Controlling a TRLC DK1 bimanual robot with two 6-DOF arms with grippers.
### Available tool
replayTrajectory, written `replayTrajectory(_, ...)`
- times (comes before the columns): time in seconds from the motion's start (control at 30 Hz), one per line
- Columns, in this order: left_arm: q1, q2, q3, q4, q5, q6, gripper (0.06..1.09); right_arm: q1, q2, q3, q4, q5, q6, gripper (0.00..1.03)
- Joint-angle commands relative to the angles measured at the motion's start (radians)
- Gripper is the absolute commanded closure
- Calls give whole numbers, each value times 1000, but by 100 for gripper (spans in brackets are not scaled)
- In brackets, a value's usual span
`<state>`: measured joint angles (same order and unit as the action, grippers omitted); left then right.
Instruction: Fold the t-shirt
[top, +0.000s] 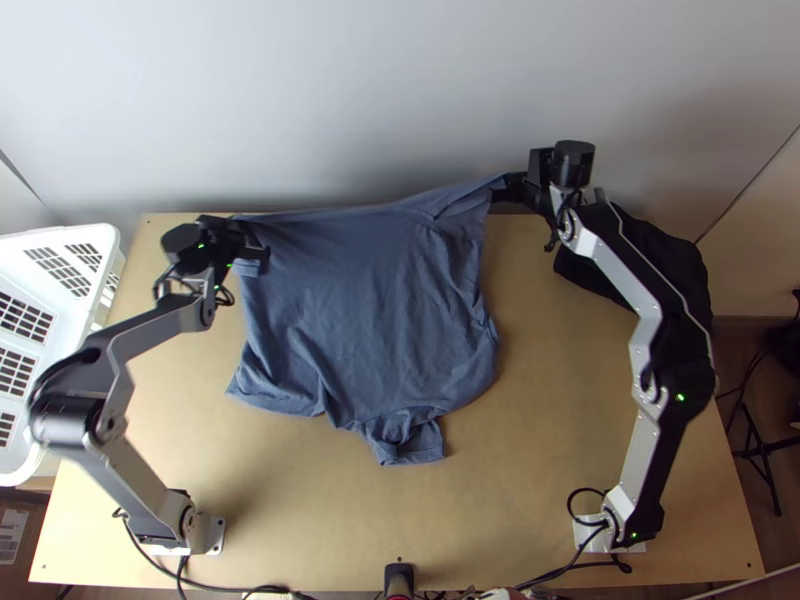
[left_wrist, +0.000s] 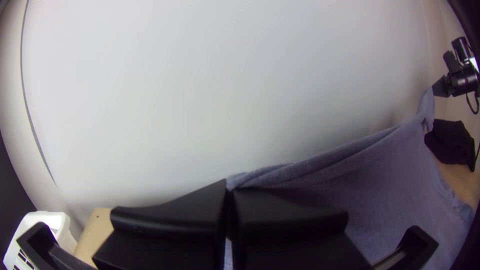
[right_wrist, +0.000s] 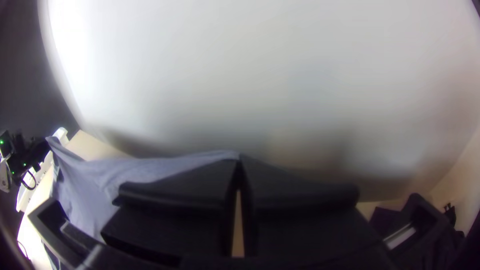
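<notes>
**Blue-grey cloth t-shirt (top: 360, 310) strung by its far edge between both arms**

Shirt lies between the two sets of fingers, its body falling from them toward the counter's near side. Held edge runs side to side, left end lower, right end lifted and drawn outward. Left black fingers (left_wrist: 212, 202) clenched on the left far corner; right black fingers (right_wrist: 217, 180) clenched on the right one. Each arm is nearer its own corner.

Cloth: single broad spread, shallow wrinkles, far edge taut with a narrow lap near the right end; a small bunched part (top: 405, 440) at the near end. Lower body rests on the light wooden counter (top: 520, 490).

My reading: early in the fold. Next move wants both corners carried together toward the near side; uneven heights could skew the crease.
</notes>
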<state>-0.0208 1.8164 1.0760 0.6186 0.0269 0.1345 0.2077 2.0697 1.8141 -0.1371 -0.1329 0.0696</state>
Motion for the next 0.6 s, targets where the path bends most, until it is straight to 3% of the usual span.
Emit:
replayTrajectory(0.0,-39,198,134,-80,1,56,105,16,152,128,-6,15,-4,100)
replayTrajectory(0.27,-70,208,170,-260,1,73,104,53,109,70,-36,15,7,100)
replayTrajectory(0.57,-10,201,260,-385,2,203,104,22,7,-55,-27,15,7,100)
